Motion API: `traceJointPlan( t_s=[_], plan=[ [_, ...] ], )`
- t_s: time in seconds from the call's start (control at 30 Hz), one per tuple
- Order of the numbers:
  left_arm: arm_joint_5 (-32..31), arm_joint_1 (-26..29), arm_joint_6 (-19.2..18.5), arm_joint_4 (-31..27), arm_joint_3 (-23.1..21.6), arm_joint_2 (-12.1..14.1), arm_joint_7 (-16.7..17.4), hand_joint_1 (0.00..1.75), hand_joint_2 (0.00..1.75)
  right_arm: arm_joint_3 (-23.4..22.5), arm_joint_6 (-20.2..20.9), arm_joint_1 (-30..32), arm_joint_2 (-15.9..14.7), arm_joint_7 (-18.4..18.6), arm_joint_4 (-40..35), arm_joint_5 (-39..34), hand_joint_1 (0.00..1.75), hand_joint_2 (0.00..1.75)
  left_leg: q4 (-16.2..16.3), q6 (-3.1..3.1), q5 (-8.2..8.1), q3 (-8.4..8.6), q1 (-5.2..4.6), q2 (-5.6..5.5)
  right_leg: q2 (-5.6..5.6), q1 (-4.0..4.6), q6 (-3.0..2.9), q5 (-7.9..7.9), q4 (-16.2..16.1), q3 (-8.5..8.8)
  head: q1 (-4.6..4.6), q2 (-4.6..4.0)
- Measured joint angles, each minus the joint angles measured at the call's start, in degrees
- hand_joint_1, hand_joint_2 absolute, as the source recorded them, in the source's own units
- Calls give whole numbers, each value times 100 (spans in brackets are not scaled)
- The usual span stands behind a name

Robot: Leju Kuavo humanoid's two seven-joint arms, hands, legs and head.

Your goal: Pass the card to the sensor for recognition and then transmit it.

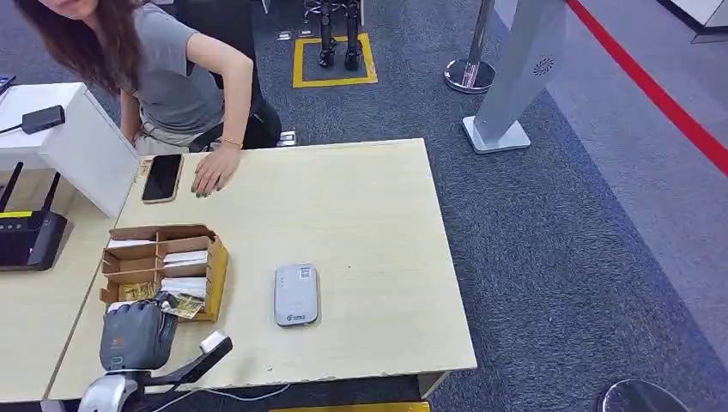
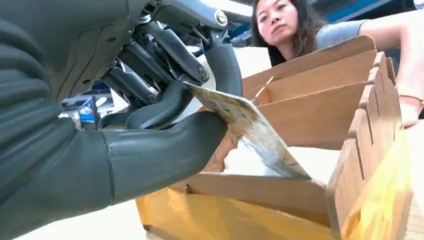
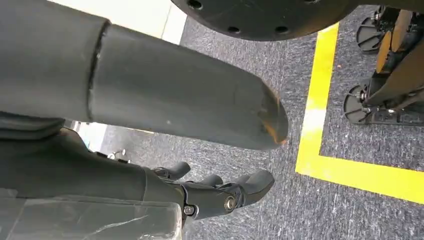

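My left hand point(image 1: 137, 333) is at the near end of the wooden card box point(image 1: 215, 268) on the pale table. It pinches a patterned card point(image 2: 255, 131) between thumb and fingers; in the left wrist view the card slants down into the box's nearest compartment point(image 2: 260, 192). The same card point(image 1: 182, 304) pokes out past my fingers in the head view. The grey card sensor point(image 1: 296, 294) lies flat to the right of the box, apart from the hand. My right hand point(image 3: 220, 192) hangs over carpet with its fingers curled, holding nothing.
A person point(image 1: 172, 77) leans over the far left of the table point(image 1: 360, 206), one hand flat beside a black phone point(image 1: 161, 177). A router point(image 1: 30, 239) sits on the left desk. White cards point(image 1: 185, 257) fill other box slots. A stanchion base point(image 1: 468, 75) stands beyond.
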Motion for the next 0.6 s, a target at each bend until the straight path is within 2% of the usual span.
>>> traceJointPlan(
  t_s=[0.1,0.27,0.47,0.6],
  plan=[
    [-208,-31,-2,-112,-2,9,147,175,175,4,-48,1,0,4,0,0,0,0,0,0,0,0,0,0,0,0,0,0,0,0,0,0],
    [-815,-79,-70,-758,-4,122,566,175,175,4,-92,0,0,17,0,-2,0,0,0,0,0,0,0,0,0,0,0,0,0,0,-2,0],
    [-898,-101,-101,-1161,-11,206,627,175,175,4,-114,-2,0,20,0,-2,0,0,0,0,0,0,0,1,1,0,0,0,0,0,0,0],
    [-1296,-120,238,-1512,-61,312,732,175,175,4,-135,-1,0,20,0,-2,0,0,0,0,0,1,0,0,1,0,0,0,0,-2,-2,0]
  ],
)
